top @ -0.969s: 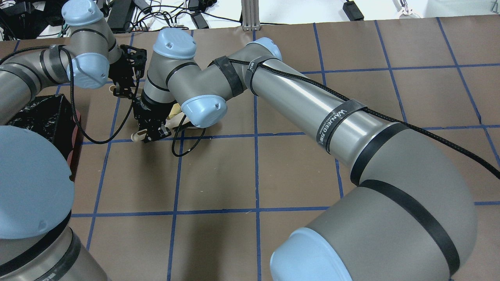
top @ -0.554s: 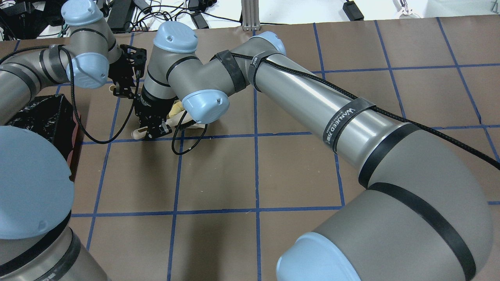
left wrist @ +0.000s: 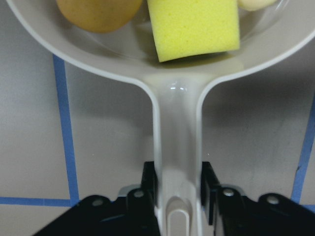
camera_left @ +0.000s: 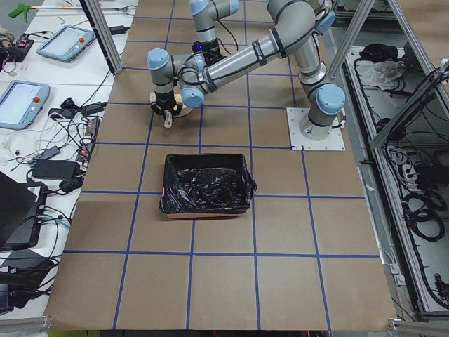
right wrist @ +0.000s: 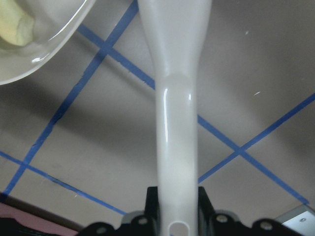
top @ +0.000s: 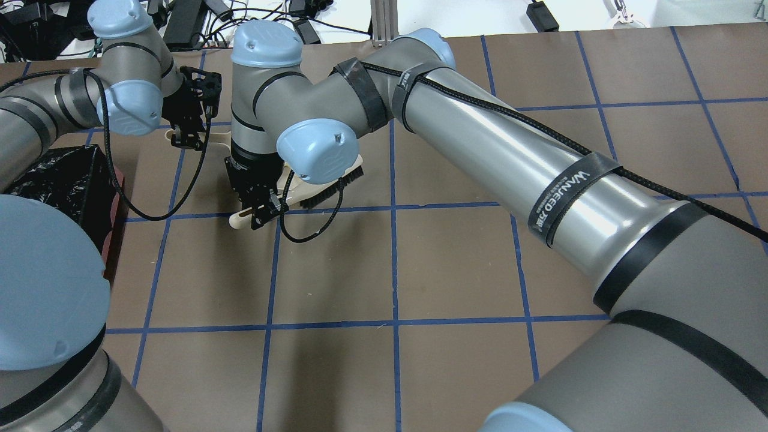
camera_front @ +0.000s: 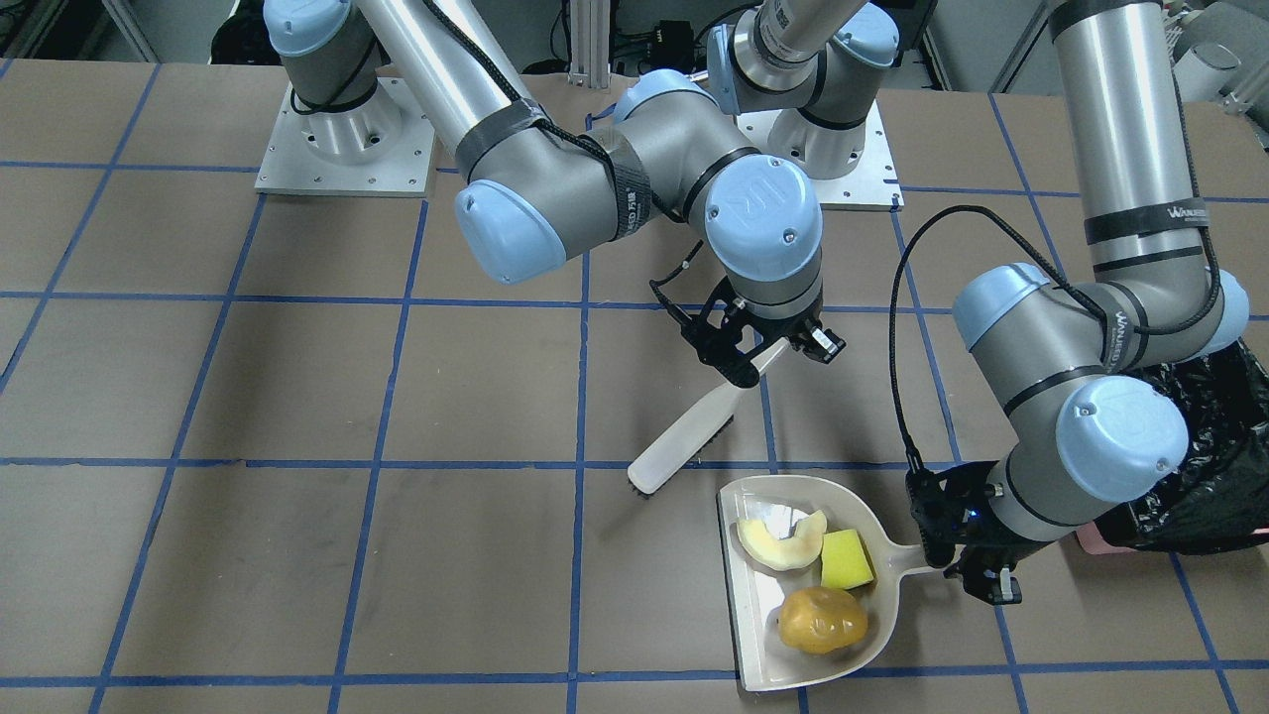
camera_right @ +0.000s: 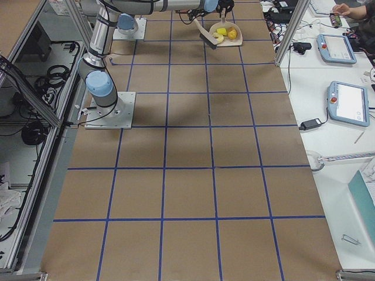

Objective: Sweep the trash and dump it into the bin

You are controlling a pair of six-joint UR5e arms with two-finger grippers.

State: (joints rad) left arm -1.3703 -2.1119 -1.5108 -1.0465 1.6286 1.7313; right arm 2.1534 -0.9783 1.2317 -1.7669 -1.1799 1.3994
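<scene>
Front cam: my left gripper [camera_front: 954,569] is clamped on the dustpan [camera_front: 753,625] handle. The crescent slice [camera_front: 783,543], yellow-green wedge [camera_front: 846,560] and potato lump [camera_front: 821,619] all sit in the dustpan, and the bin [camera_front: 1205,466] is nearby. Meanwhile my right gripper [camera_front: 773,355] pinches the tilted brush [camera_front: 684,436] by its handle. Wrist cams show both grips tight.

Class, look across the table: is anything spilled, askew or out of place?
Nothing stands out. The cream crescent slice, yellow-green wedge and golden-brown lump all lie inside the beige plastic dustpan, whose handle the left gripper clamps. The right gripper holds the white brush clear of the pan, and the black-lined bin stands upright.
</scene>
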